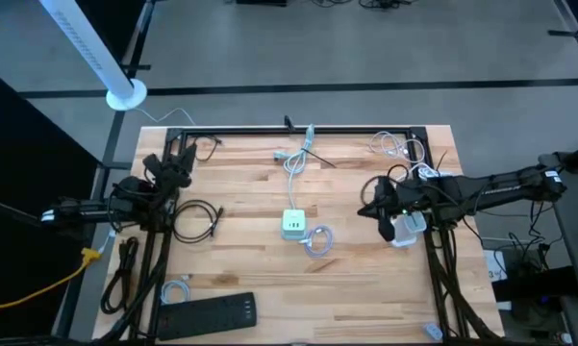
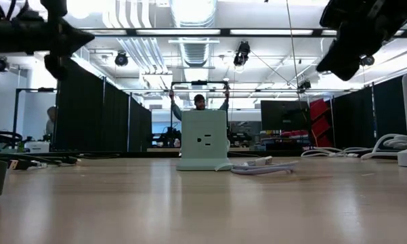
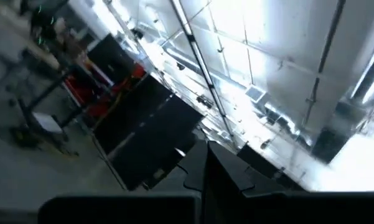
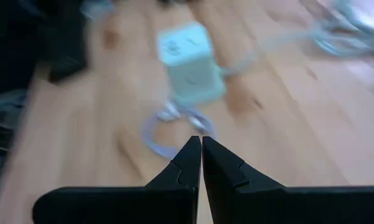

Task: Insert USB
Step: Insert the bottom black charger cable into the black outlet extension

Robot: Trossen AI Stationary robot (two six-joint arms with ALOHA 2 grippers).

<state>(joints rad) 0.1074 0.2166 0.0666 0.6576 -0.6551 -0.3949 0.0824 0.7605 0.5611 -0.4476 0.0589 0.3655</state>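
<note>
I count one green power cube (image 1: 293,224), one coiled USB cable (image 1: 317,240) beside it. Right gripper (image 4: 201,144) closed, empty; left gripper (image 3: 205,152) closed, empty.

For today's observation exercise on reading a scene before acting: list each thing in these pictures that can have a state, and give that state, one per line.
Power cube: upright mid-table, front socket empty.
Coiled USB cable: lying beside the cube, not plugged in.
Right gripper: shut, empty, above the table, pointing toward the cube.
Left gripper: shut, raised at the table's left side, aimed at the ceiling.
Black power strip: lying flat at the near edge.
</note>
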